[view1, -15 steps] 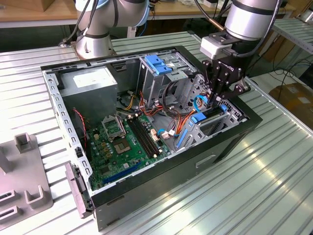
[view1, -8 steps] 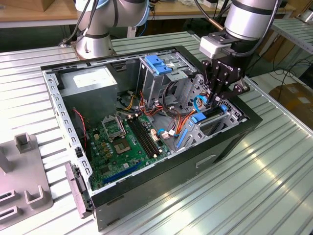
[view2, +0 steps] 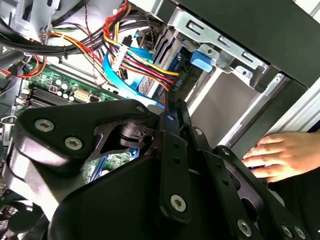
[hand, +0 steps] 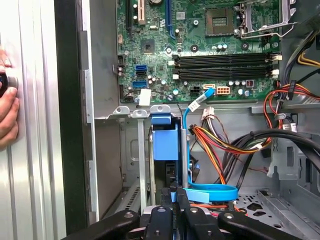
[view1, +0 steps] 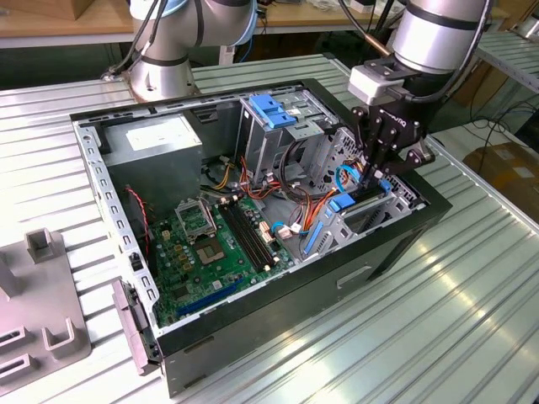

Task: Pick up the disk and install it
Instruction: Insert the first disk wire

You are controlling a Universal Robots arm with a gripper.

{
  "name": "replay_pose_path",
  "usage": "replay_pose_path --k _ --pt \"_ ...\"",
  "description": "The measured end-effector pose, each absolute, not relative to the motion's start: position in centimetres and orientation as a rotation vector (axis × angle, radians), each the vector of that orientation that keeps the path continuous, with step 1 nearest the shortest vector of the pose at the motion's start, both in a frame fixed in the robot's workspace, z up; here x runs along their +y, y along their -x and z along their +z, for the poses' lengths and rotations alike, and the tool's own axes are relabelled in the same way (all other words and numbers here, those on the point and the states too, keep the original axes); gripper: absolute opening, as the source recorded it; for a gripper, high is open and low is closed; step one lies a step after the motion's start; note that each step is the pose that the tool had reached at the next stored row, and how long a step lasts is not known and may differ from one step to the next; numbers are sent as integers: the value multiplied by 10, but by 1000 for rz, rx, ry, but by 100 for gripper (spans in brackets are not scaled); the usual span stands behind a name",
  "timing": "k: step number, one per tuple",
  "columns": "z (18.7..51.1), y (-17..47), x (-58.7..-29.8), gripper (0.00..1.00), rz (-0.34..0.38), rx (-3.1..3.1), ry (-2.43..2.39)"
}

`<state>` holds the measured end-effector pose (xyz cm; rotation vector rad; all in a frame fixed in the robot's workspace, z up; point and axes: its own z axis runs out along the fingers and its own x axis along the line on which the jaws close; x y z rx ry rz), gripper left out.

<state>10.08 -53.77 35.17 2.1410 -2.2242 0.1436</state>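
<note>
Pincer (view1: 376, 174) on blue-framed metal disk (view1: 364, 199)

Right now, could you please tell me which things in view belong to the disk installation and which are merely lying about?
Job in hand: the disk, at the drive bay; the end effector, right at it; the open computer case.

Lying about: motherboard; power supply; thin blue cable; grey fixture on the table; a person's hand beside the case.

We see white lettering on the body of the gripper (view1: 376, 175) and a pale label on the power supply (view1: 158, 140); we can read neither.
</note>
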Motion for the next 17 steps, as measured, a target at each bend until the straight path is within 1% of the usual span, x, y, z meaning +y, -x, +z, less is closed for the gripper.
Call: replay_pose_path --k 17 --pt "350 -102 -540 16 137 -2228 -2144"
